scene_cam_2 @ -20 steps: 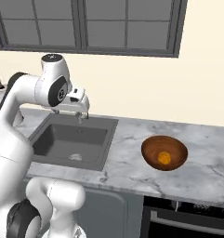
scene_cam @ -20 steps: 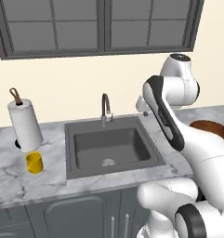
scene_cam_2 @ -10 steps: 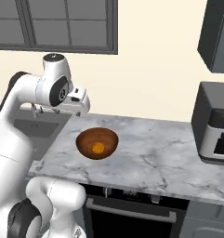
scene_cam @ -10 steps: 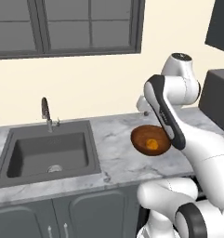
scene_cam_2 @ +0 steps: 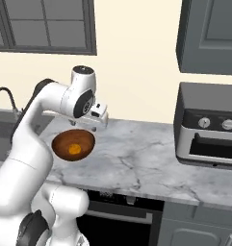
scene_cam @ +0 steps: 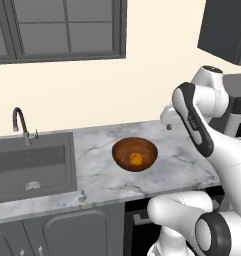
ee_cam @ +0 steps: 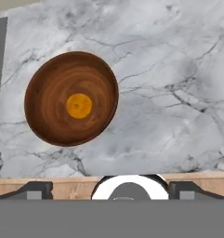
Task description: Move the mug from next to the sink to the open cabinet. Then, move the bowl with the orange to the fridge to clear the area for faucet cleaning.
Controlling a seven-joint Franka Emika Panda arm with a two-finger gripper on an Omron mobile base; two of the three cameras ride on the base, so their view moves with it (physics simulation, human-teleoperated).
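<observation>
While the two-finger gripper hangs with its jaws spread wide and empty, the round glossy dark brown bowl holding the small orange fruit sits below it on the grey-white marble bench.

1. Marble counter runs along the cream wall.
2. Window above.
3. Toaster oven sits on the counter.
4. Dark base cabinets below.

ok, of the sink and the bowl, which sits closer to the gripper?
The brown bowl holding the orange. It sits on the marble just below and left of the open gripper; the sink lies further left, past the bowl.
</observation>
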